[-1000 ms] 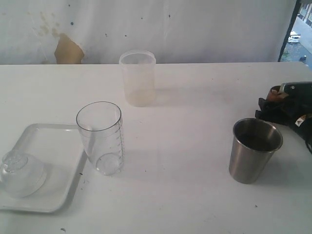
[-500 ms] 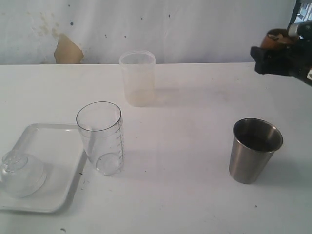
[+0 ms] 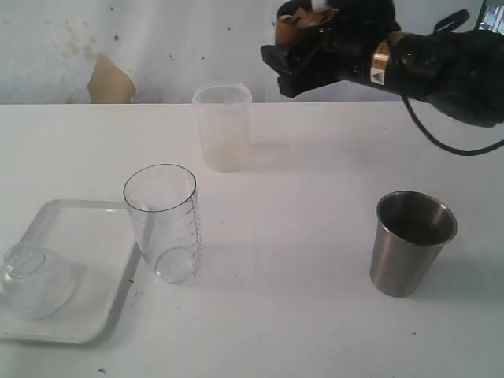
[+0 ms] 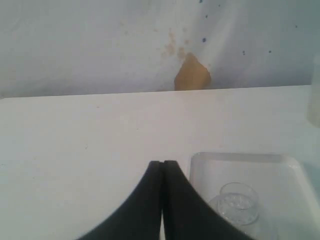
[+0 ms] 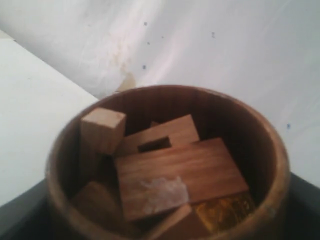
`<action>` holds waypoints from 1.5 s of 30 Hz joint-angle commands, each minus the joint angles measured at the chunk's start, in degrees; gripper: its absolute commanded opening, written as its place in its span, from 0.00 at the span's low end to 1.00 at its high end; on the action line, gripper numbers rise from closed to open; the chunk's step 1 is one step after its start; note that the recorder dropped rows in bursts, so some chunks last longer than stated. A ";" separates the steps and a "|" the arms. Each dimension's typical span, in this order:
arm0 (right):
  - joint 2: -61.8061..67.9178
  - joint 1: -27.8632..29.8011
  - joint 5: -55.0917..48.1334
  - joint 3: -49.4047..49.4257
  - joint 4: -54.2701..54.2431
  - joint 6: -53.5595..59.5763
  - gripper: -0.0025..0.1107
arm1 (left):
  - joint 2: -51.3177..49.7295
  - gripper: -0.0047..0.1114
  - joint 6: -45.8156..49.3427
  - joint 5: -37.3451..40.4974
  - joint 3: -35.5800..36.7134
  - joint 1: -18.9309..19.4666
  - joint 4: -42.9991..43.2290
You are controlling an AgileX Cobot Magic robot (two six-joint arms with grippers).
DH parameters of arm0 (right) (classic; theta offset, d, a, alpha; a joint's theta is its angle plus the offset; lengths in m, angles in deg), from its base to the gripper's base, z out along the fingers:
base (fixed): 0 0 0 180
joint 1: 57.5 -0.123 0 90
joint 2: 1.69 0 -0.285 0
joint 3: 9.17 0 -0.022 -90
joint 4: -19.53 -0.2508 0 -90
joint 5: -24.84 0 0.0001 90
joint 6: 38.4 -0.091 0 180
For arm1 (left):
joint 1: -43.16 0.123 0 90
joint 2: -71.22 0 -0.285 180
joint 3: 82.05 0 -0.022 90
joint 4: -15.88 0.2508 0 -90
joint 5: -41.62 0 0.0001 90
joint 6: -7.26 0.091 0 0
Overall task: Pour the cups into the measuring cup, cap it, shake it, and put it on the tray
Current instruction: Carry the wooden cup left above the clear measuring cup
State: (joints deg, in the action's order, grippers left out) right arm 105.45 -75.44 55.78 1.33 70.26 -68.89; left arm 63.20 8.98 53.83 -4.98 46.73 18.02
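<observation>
The wooden cup [image 3: 293, 17], filled with small wooden blocks [image 5: 175, 170], has in the last second been carried from the right edge of the surface [image 3: 299, 220] up and to the left. It now hangs high over the far side, just right of the frosted tumbler [image 3: 223, 126], with the right hand [image 3: 293, 43] clamped around it. The measuring cup [image 3: 161, 224] has not moved from its place near left, beside the tray [image 3: 87, 224] that holds the domed lid [image 3: 31, 279]; the steel cup [image 3: 413, 240] also stands as before. The first pour looks under way, though the cup must come nearer and further left. The left hand [image 4: 162, 172] is closed and empty. A small warning sticker [image 3: 378, 75] on the right arm and the measuring cup's graduations are too small to read.
</observation>
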 commanded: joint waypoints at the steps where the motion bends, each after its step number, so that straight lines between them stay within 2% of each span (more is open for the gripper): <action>1: 1.06 -4.43 -0.90 -2.18 0.65 0.74 0.02 | 0.24 0.04 0.01 -0.27 0.15 -0.26 -0.37; 10: 5.84 -9.18 -1.35 -3.47 0.90 13.96 0.02 | 0.24 0.04 0.01 -0.27 0.15 -0.26 -0.37; 15: 6.43 -9.65 -1.07 -3.47 0.90 14.39 0.02 | 0.24 0.04 0.01 -0.27 0.15 -0.26 -0.37; 23: 6.51 -11.88 -1.38 -3.74 1.78 22.31 0.02 | 0.24 0.04 0.01 -0.27 0.15 -0.26 -0.37; 34: 7.58 -16.91 -9.00 -8.54 1.78 26.18 0.02 | 0.24 0.04 0.01 -0.27 0.15 -0.26 -0.37; 39: 9.75 -16.91 -10.21 -8.82 1.78 26.41 0.02 | 0.24 0.04 0.01 -0.27 0.15 -0.26 -0.37; 45: 12.71 -16.91 -10.25 -8.82 1.78 31.85 0.02 | 0.24 0.04 0.01 -0.27 0.15 -0.26 -0.37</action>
State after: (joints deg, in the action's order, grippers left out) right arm 117.71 -92.36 45.10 -7.12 72.36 -39.23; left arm 63.20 8.98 53.83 -4.98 46.73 18.02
